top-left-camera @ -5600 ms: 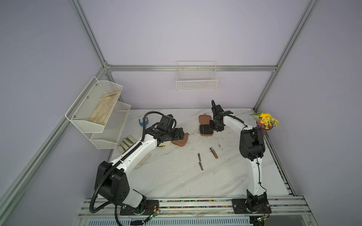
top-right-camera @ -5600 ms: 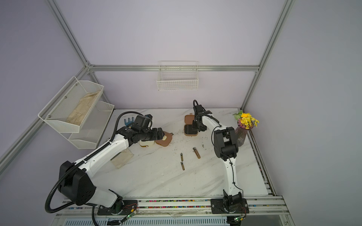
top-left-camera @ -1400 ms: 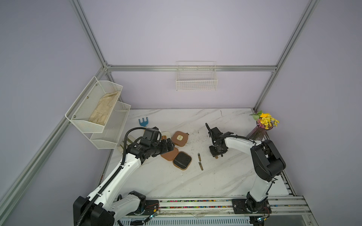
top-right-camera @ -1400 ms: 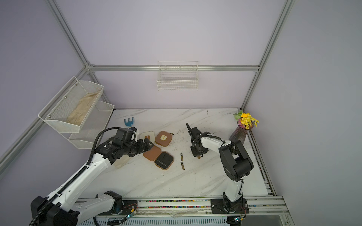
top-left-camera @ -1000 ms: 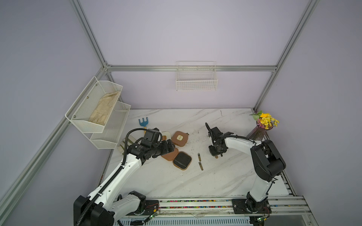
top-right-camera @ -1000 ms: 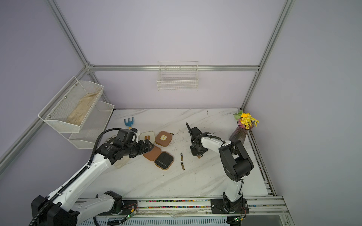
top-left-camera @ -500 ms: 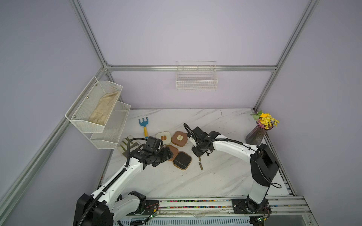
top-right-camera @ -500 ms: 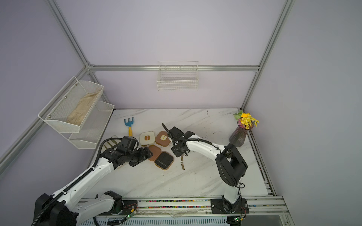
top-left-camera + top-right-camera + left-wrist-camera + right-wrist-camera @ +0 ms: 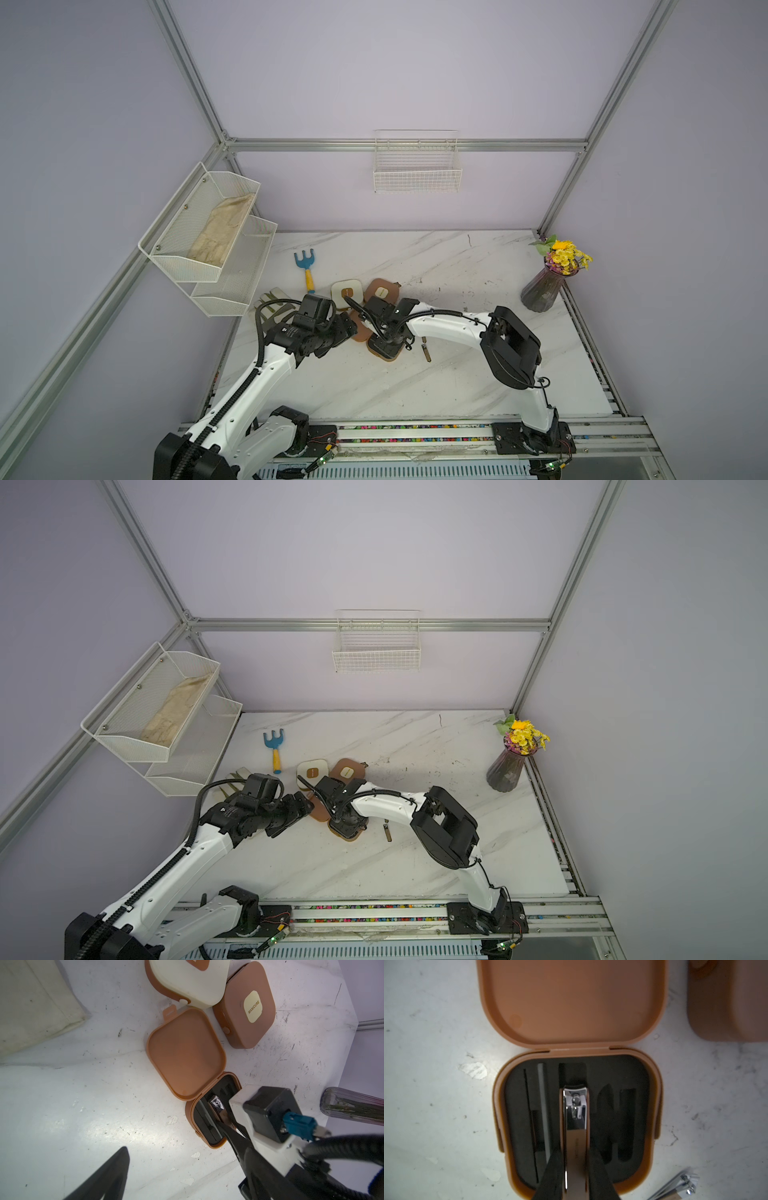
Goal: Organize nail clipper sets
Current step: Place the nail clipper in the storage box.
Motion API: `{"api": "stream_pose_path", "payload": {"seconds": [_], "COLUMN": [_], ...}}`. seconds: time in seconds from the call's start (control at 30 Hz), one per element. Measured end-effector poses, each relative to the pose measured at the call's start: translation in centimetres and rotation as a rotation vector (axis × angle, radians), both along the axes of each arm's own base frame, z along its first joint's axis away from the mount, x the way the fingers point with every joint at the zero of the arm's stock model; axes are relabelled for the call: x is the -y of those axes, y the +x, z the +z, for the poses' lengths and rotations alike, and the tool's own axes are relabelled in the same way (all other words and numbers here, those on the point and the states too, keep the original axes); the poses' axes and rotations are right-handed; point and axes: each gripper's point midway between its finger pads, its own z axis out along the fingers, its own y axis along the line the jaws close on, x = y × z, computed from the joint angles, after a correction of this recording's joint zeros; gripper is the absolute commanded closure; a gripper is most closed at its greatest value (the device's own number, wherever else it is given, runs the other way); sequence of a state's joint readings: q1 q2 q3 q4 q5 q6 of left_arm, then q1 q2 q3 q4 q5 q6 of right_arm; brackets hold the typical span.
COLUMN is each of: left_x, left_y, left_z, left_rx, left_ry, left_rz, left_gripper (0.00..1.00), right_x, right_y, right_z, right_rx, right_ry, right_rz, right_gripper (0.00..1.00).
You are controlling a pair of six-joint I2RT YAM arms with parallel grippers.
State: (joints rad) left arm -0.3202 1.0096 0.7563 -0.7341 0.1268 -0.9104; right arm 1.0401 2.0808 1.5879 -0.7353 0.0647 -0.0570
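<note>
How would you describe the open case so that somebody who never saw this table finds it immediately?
On the white marble table, three rounded-square cases sit together near the blue-and-yellow toy rake. The open brown case is nearest the front edge, under the right gripper holding a clipper. Unlike the closed cream case and closed brown case, its lid lies flat back, showing black lining.

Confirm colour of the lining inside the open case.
Black lining inside the brown open case; shows best in the right wrist view.
</note>
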Motion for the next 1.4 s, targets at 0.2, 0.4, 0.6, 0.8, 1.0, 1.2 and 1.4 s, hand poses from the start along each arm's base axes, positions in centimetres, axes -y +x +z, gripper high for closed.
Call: {"api": "stream_pose_path", "payload": {"seconds": [0.2, 0.4, 0.6, 0.8, 1.0, 1.2, 1.4], "left_x": [-0.2, -0.1, 0.0, 0.1, 0.1, 0.1, 0.5], "left_y": [-0.1, -0.1, -0.1, -0.2, -0.2, -0.1, 0.1], "left_z": [-0.5, -0.7, -0.7, -0.7, -0.7, -1.0, -1.4], "left_rx": [-0.022, -0.033, -0.034, -0.035, -0.038, -0.046, -0.06], "left_ry": [0.001, -0.003, -0.006, -0.01, -0.011, -0.009, -0.018], "left_rz": [0.006, 0.002, 0.001, -0.002, -0.003, -0.003, -0.011], "left_gripper": [0.14, 0.14, 0.14, 0.14, 0.14, 0.14, 0.14], "right_x": [-0.4, -0.4, -0.5, -0.6, -0.6, -0.6, -0.9], "right_y": [0.3, 0.3, 0.2, 0.1, 0.0, -0.1, -0.1], "right_z": [0.2, -0.3, -0.4, -0.5, -0.5, -0.6, -0.8], "right_rx": [0.007, 0.0, -0.007, -0.015, -0.018, -0.018, -0.021], "right_ry": [0.006, -0.001, 0.003, 0.008, 0.008, 0.01, 0.018], "right_rz": [-0.002, -0.012, -0.027, -0.036, -0.037, -0.036, -0.038], "right_gripper": [1.0, 1.0, 1.0, 1.0, 1.0, 1.0, 1.0]}}
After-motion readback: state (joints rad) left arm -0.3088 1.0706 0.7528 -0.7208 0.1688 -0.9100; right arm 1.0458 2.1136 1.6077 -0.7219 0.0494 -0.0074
